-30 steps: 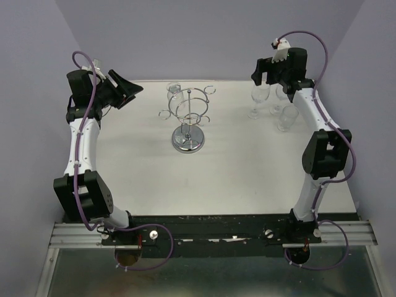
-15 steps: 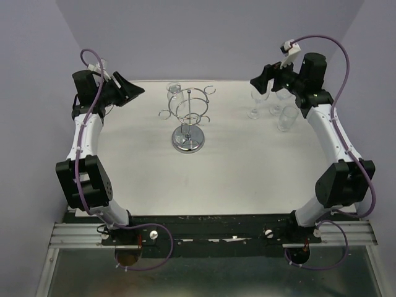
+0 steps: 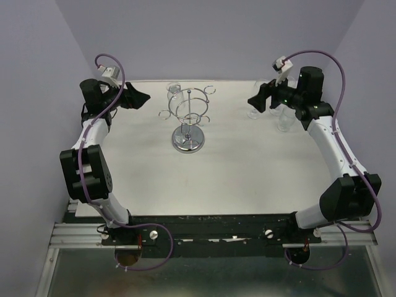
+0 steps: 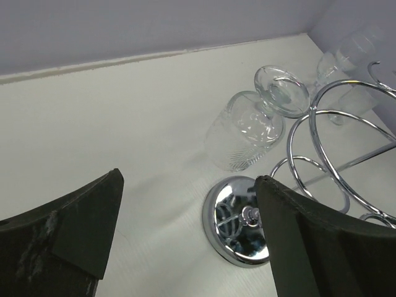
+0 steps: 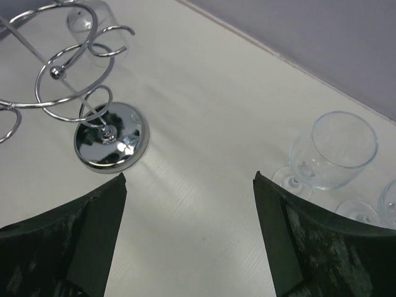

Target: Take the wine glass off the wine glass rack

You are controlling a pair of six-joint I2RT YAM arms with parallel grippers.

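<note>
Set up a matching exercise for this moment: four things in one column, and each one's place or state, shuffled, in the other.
Things:
1. wine glass rack
2. wine glass on the rack
3. wine glass off the rack
4. left gripper

Places or states:
A. upright on its foot, far right of the table
B. fingers open and empty, in the air at the far left
C. upside down, foot uppermost
D. chrome, on a round mirror base, mid-table toward the back

Pairs: 1-D, 2-C, 3-A, 4-B
</note>
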